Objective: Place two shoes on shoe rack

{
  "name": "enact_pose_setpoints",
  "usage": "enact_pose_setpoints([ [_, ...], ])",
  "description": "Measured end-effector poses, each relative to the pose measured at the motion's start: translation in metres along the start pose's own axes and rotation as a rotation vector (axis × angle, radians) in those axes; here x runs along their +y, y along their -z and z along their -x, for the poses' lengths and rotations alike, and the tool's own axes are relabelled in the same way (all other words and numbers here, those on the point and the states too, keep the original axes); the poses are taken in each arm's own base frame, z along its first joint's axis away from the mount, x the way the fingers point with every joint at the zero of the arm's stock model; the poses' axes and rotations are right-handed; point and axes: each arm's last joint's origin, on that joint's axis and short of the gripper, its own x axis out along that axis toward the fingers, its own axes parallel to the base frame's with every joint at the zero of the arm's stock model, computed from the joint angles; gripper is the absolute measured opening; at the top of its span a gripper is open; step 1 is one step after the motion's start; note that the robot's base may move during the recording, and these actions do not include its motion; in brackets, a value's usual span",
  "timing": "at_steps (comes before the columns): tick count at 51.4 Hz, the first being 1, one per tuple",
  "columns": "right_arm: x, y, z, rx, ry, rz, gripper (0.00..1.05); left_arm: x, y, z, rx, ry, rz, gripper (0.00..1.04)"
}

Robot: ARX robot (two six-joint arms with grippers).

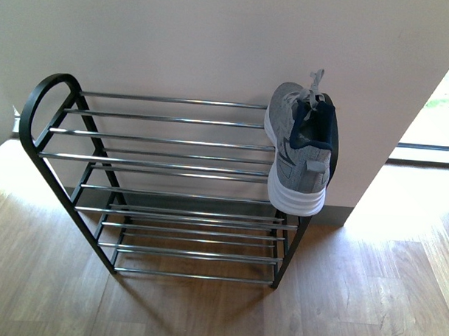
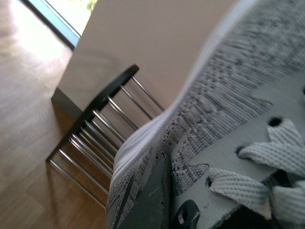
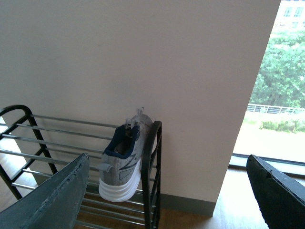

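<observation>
Left hand (image 2: 159, 205) holds second shoe (image 2: 228, 95), task half done

Right hand (image 3: 167, 162) gapes empty. First shoe (image 1: 300, 148) sits on shoe rack (image 1: 159, 139) top tier, right end, heel overhanging the front bar. Second shoe is clamped aloft near the rack; it's not yet placed.

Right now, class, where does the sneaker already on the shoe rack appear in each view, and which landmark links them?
Front view: racked sneaker on the top tier of the shoe rack, right end.
Left wrist view: not visible; the close-up other shoe fills it.
Right wrist view: racked sneaker on the top tier at the rack's end.
Shared landmark: the rack's chrome bars.
</observation>
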Motion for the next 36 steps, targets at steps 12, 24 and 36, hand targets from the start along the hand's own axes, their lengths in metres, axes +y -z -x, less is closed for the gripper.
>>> enact_pose_setpoints([
  [12, 0.000, 0.000, 0.000, 0.000, 0.000, 0.000, 0.95, -0.028, 0.000, -0.086, 0.201, 0.006, 0.065, 0.02],
  [24, 0.000, 0.000, 0.000, 0.000, 0.000, 0.000, 0.95, -0.044, 0.034, -0.162, 0.490, -0.102, 0.030, 0.02],
  [36, 0.000, 0.000, 0.000, 0.000, 0.000, 0.000, 0.95, -0.055, 0.054, -0.199, 0.642, -0.098, -0.104, 0.02],
])
